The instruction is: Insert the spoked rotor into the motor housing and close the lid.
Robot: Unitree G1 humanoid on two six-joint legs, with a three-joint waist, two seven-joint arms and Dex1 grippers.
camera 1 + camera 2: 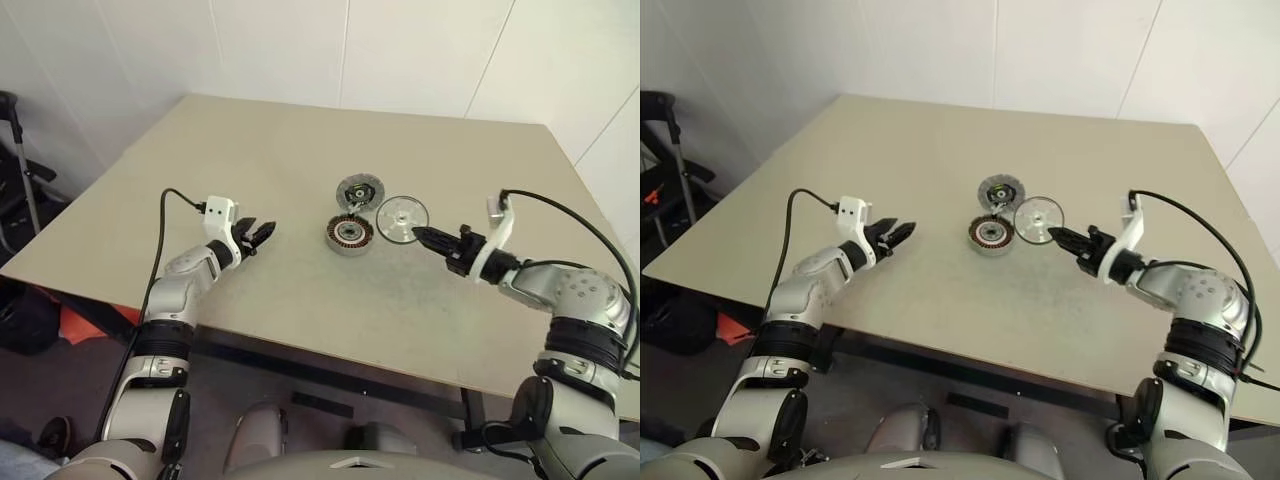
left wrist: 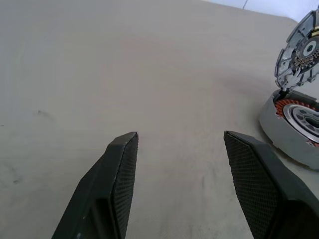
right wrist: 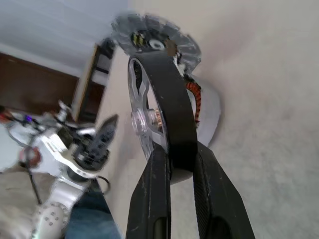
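The motor housing (image 1: pixel 350 235), a squat silver ring with copper windings, sits mid-table. The lid (image 1: pixel 358 190) leans on edge against its far side, ribbed face showing. My right gripper (image 1: pixel 421 236) is shut on the rim of the spoked rotor (image 1: pixel 402 218), which it holds roughly level just right of the housing with the silvery spoked face up. In the right wrist view the fingers (image 3: pixel 149 199) clamp the rotor's dark rim (image 3: pixel 167 109), with the housing (image 3: pixel 207 107) right behind it. My left gripper (image 1: pixel 262 234) is open and holds nothing, a short way left of the housing (image 2: pixel 294 124).
The beige table (image 1: pixel 250 150) has its front edge close under both arms, and a white wall runs behind its far edge. A dark cart (image 1: pixel 15 180) and orange clutter (image 1: pixel 80 325) stand off the table's left side.
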